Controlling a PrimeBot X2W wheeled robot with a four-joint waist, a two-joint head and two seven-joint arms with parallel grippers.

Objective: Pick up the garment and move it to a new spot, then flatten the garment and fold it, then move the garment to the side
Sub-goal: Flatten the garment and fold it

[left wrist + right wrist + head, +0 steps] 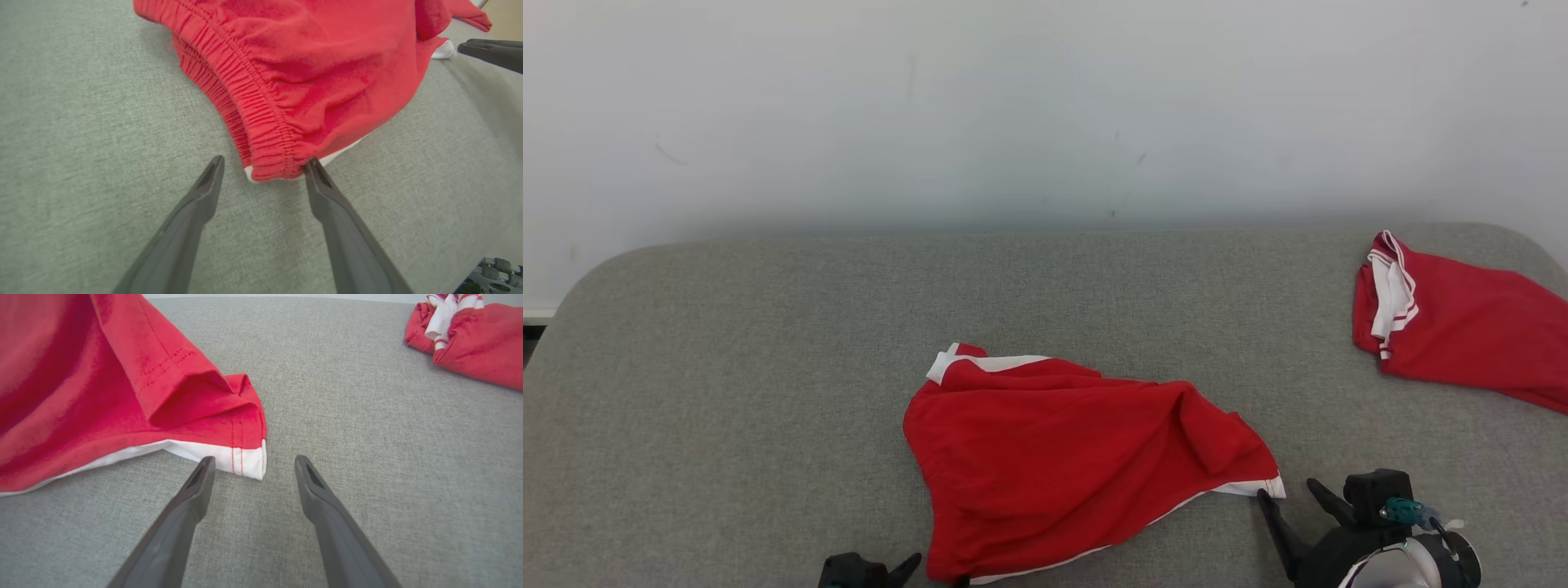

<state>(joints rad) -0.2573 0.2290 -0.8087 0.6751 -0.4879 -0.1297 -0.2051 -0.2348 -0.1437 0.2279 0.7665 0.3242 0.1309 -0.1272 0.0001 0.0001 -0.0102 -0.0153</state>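
Head view: left gripper (264,164), right gripper (1287,490) splayed beside garment (1054,457); other red cloth (1462,335) apart.

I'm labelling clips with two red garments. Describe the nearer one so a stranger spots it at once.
On the grey table, look to the middle of the near edge. The garment lies there loosely spread, with the left end effector and right end effector open at its corners. Its trim is plain white, while the second garment, bunched far right, has striped trim.

ctr garment (1054,457) + R-edge garment (1462,343) = 2 | L claw (265,161) + R claw (254,458) = 2 | table (727,367) x1
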